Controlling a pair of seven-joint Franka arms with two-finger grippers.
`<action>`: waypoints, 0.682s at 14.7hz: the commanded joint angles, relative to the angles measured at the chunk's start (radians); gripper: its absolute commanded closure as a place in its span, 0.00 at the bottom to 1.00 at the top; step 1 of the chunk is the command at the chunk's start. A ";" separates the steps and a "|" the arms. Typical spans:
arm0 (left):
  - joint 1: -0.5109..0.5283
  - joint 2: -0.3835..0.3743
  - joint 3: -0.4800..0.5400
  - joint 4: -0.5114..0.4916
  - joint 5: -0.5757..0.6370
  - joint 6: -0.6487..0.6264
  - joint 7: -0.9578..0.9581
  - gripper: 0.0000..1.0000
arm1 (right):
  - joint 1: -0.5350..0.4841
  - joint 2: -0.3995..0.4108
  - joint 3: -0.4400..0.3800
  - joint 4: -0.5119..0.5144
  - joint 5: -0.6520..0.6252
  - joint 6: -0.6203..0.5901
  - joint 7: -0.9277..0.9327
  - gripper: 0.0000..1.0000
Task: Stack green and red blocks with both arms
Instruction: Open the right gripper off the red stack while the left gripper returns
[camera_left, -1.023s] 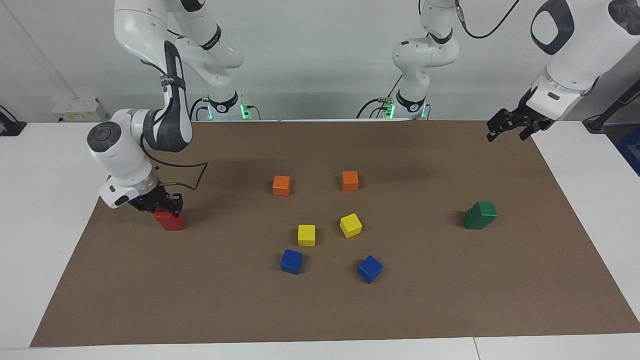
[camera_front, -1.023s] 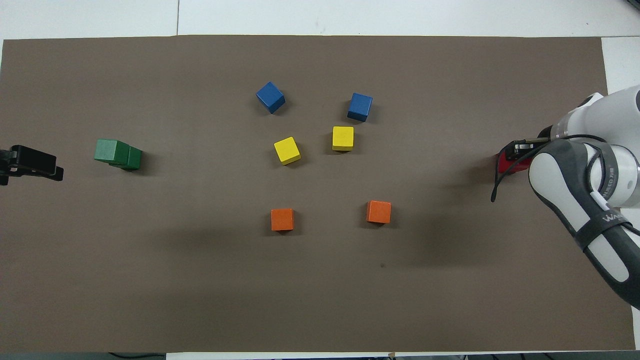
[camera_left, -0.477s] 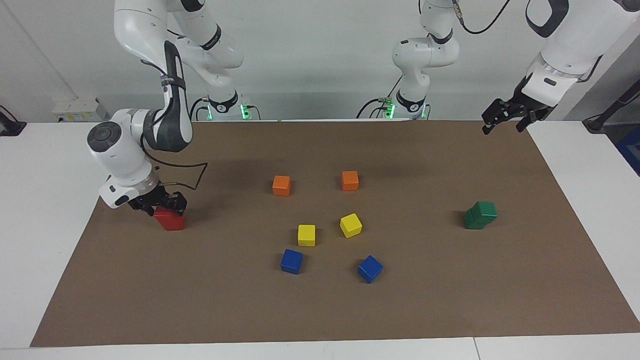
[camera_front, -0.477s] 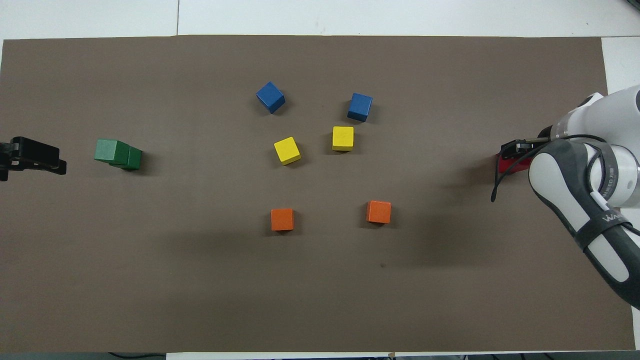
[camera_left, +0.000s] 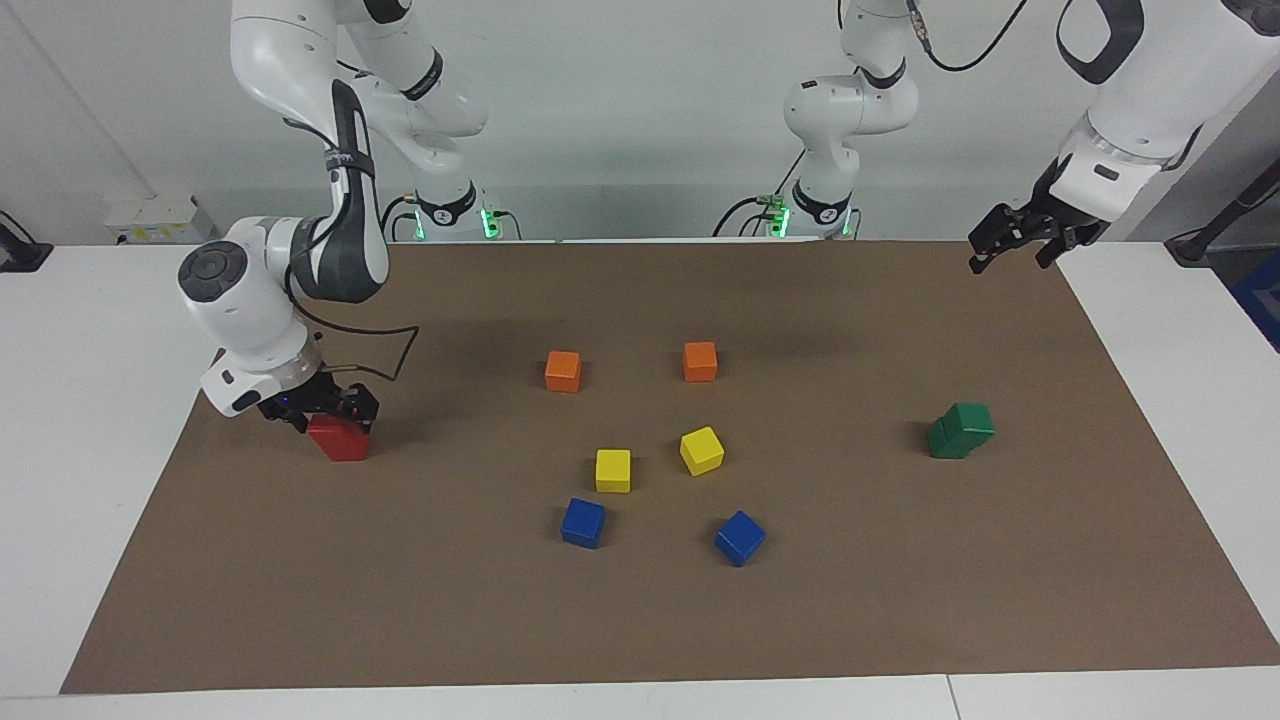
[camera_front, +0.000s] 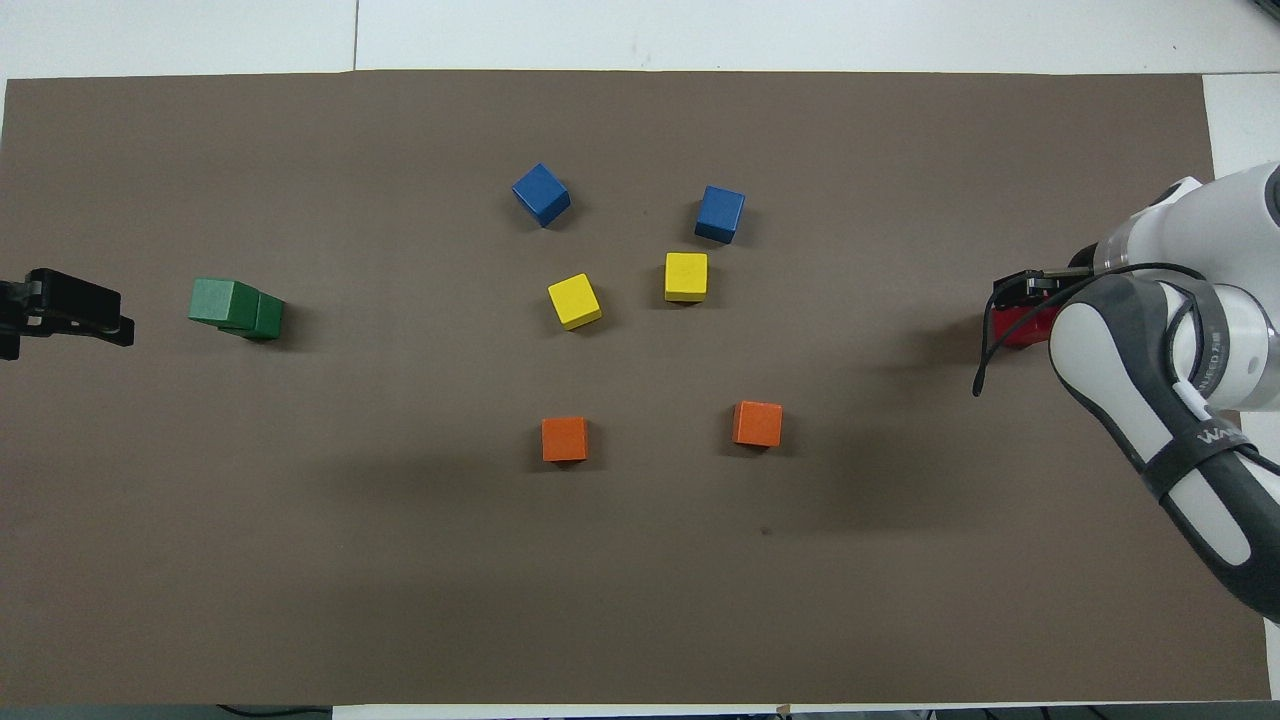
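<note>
Your right claw (camera_left: 333, 412) has just let go; a second ago its fingers were clamped on the upper red block, and now they stand spread apart just above the red stack (camera_left: 340, 439), which sits on the brown mat (camera_left: 640, 620) toward the right arm's end of the surface; from the facing view you see one red face clearly, and the seam between the two red cubes is hard to make out, so check that they sit square. The claw has also risen a touch, so the release looks finished, not merely begun. Your left claw (camera_left: 1020, 240) hangs open and empty over the middle of the mat's edge at the left arm's end; it has drifted a little in the last second; the arm waits. The green stack (camera_left: 960, 430) stands at that same end, the upper cube twisted and overhanging the lower; it holds for now. Both stacks appear built, so the task looks nearly complete; what remains, I judge, is to draw the right claw clear without brushing the red cubes. The orange (camera_left: 563, 370), yellow (camera_left: 613, 470) and blue (camera_left: 583, 522) cubes lie untouched mid-mat.
</note>
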 joint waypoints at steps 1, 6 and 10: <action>0.020 0.023 -0.027 0.037 0.020 -0.037 -0.021 0.00 | 0.001 -0.014 0.006 0.034 0.013 -0.003 0.013 0.00; 0.023 -0.004 -0.041 0.000 0.049 -0.019 -0.010 0.00 | 0.008 -0.070 0.010 0.060 0.013 -0.028 0.011 0.00; 0.021 -0.004 -0.042 -0.006 0.051 0.007 -0.009 0.00 | 0.025 -0.172 0.010 0.066 0.013 -0.049 0.005 0.00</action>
